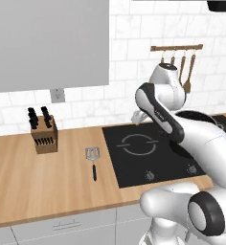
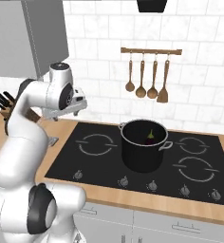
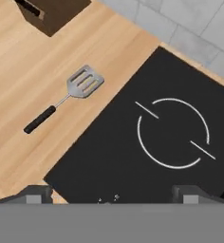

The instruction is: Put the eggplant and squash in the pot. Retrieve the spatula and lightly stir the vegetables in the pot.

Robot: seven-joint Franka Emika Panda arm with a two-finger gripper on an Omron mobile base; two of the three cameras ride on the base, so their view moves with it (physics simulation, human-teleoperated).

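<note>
Spatula: slotted silver metal spatula with black handle [image 3: 65, 98] flat on wooden countertop [image 1: 48, 177], beside hob's left edge
End effector [image 3: 111, 192]: released, empty, above hob
Pot: black cylindrical pot [image 2: 142, 151] on hob, dark purple eggplant [image 2: 150, 139] inside

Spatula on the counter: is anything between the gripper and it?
Nothing visible. The spatula lies alone on bare wood left of the cooktop, and the open gripper hangs above the cooktop's edge. The knife block stands farther off.

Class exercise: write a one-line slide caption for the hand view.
Open gripper hovers above the cooktop, the spatula lying flat on the wooden counter beside it.
</note>
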